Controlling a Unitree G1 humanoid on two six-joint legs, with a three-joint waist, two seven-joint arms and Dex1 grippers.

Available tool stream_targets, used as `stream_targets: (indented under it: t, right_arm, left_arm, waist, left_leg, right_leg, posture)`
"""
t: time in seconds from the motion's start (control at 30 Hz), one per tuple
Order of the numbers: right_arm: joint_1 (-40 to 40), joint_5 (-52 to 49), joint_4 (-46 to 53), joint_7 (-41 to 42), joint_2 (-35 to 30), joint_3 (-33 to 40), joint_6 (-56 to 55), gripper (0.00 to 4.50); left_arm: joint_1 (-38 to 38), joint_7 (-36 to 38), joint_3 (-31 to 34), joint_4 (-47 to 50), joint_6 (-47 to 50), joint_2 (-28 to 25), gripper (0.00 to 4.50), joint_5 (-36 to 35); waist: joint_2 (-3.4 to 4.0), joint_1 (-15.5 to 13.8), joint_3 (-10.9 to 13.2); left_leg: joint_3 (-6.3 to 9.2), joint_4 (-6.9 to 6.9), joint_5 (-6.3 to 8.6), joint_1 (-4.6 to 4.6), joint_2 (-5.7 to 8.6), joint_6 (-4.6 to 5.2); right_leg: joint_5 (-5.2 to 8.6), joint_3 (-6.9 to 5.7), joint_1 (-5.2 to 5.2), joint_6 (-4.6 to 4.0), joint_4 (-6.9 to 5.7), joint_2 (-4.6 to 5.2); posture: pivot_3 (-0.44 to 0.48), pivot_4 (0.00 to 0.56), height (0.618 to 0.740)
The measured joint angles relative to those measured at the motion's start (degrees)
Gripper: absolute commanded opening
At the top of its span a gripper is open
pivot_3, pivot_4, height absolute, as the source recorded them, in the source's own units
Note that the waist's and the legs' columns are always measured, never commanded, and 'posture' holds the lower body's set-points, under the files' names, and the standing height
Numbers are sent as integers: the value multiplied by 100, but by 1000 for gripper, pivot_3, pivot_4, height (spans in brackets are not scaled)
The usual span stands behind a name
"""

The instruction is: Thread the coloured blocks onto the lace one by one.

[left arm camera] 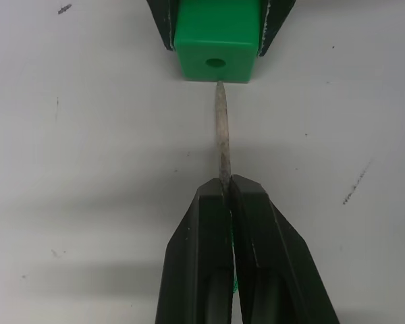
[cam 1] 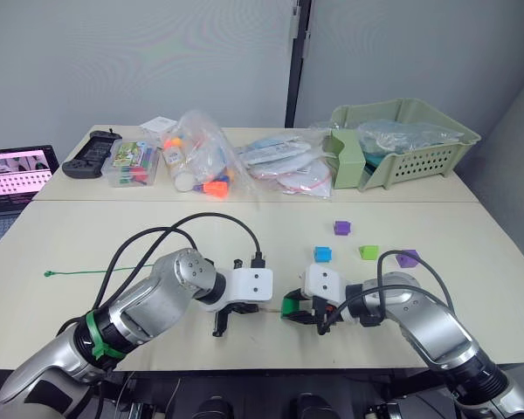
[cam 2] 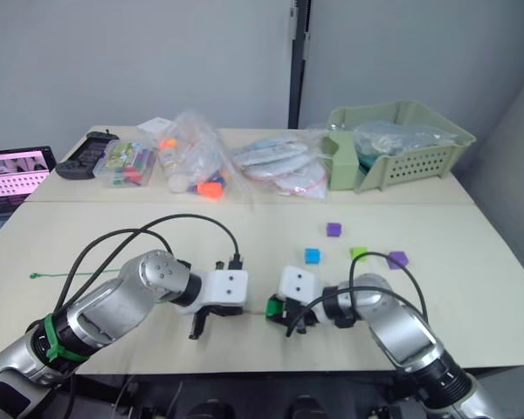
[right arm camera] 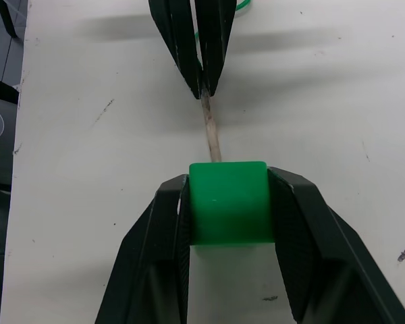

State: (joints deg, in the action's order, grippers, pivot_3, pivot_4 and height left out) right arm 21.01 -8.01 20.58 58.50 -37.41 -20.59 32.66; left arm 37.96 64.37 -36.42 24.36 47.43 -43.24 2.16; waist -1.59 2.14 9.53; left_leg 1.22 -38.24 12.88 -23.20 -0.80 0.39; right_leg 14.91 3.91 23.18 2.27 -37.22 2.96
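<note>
My right gripper (right arm camera: 229, 179) is shut on the dark green block (right arm camera: 228, 202), low over the table. In the left wrist view my left gripper (left arm camera: 226, 192) is shut on the lace's stiff pale tip (left arm camera: 221, 131). The tip points at the dark green block (left arm camera: 214, 40) and ends at its face, right beside the hole. The rest of the lace (cam 1: 79, 272) trails left across the table to its knotted end. Two purple blocks (cam 1: 341, 227) (cam 1: 408, 257), a blue block (cam 1: 322, 254) and a light green block (cam 1: 368, 251) lie loose on the right.
Along the back stand a green basket (cam 1: 419, 148), clear bags (cam 1: 284, 166), a bag with orange pieces (cam 1: 214, 186), a marker case (cam 1: 133, 163) and a black controller (cam 1: 92, 154). A lit screen (cam 1: 17, 175) sits at the far left.
</note>
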Motion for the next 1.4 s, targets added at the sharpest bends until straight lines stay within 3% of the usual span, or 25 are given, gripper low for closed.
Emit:
stream_targets:
  t: [1.4]
  right_arm:
    - [-61,38,154,-70,13,-103,67,1149]
  left_arm:
    - [145,-111,4,-37,-29,192,0,103]
  waist:
    - [0,-4,0]
  left_leg:
    - [0,0,0,-1,1,0]
  right_leg:
    - [0,0,-1,0,1,0]
  posture:
    - [0,150,740]
